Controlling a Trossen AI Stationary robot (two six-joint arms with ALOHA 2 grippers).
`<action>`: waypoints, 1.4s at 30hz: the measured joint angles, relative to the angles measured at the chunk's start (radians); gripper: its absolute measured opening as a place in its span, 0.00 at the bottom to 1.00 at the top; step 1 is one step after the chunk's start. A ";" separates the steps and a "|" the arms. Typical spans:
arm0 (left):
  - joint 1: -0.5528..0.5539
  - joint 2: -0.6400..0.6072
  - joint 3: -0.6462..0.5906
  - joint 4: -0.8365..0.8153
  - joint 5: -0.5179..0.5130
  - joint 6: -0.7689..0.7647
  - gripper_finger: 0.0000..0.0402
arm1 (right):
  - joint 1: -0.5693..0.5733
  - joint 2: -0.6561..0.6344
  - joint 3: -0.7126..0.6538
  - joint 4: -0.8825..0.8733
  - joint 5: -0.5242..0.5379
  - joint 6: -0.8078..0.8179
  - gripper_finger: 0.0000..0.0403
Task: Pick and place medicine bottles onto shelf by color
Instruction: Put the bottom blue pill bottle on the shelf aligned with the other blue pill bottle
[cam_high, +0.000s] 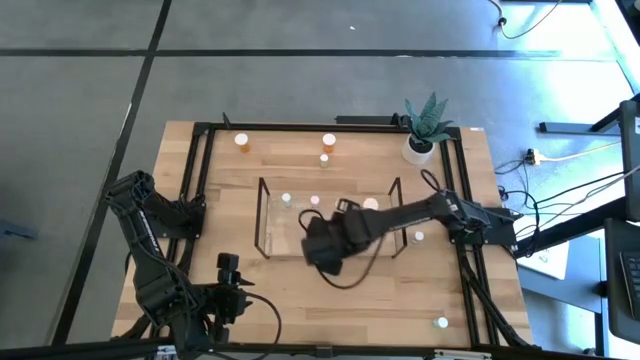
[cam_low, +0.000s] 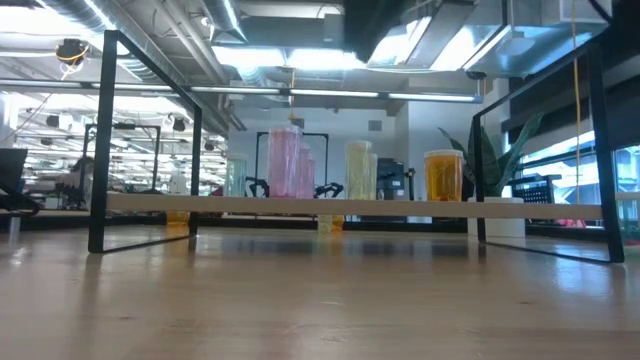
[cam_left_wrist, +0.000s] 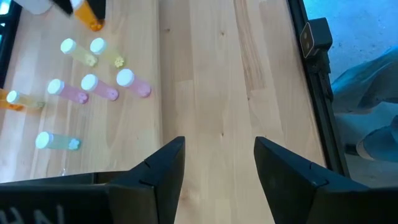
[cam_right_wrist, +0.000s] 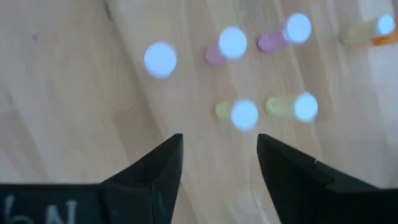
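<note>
The clear shelf (cam_high: 272, 235) with black frame ends stands mid-table. On it stand medicine bottles with white caps: pink (cam_low: 285, 160), yellowish (cam_low: 358, 170) and orange (cam_low: 443, 175). My right gripper (cam_right_wrist: 219, 162) hangs open above the shelf's near part (cam_high: 322, 252), holding nothing; pink (cam_right_wrist: 233, 43) and yellowish (cam_right_wrist: 244, 115) bottles show blurred below it. My left gripper (cam_left_wrist: 217, 168) waits open over the table's near left corner (cam_high: 232, 275); its view shows pink (cam_left_wrist: 127, 81), yellowish (cam_left_wrist: 69, 48), greenish (cam_left_wrist: 46, 141) and orange (cam_left_wrist: 12, 99) bottles farther off.
Two orange bottles (cam_high: 243, 142) (cam_high: 328, 142) and a small one (cam_high: 324, 158) stand on the table beyond the shelf. Two more bottles (cam_high: 418, 237) (cam_high: 441, 322) stand toward the right side. A potted plant (cam_high: 420, 135) sits at the far right corner. Black rails (cam_high: 455, 180) frame the table.
</note>
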 joint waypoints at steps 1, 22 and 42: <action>0.000 0.000 0.000 0.000 0.000 0.000 0.46 | 0.020 -0.009 0.000 -0.016 0.003 0.017 0.51; 0.000 0.000 0.000 0.000 -0.001 0.000 0.46 | 0.486 -0.089 0.000 -0.013 -0.136 0.646 0.51; 0.000 0.000 0.000 0.001 -0.001 0.000 0.46 | 0.708 -0.088 -0.260 -0.013 -0.355 1.456 0.51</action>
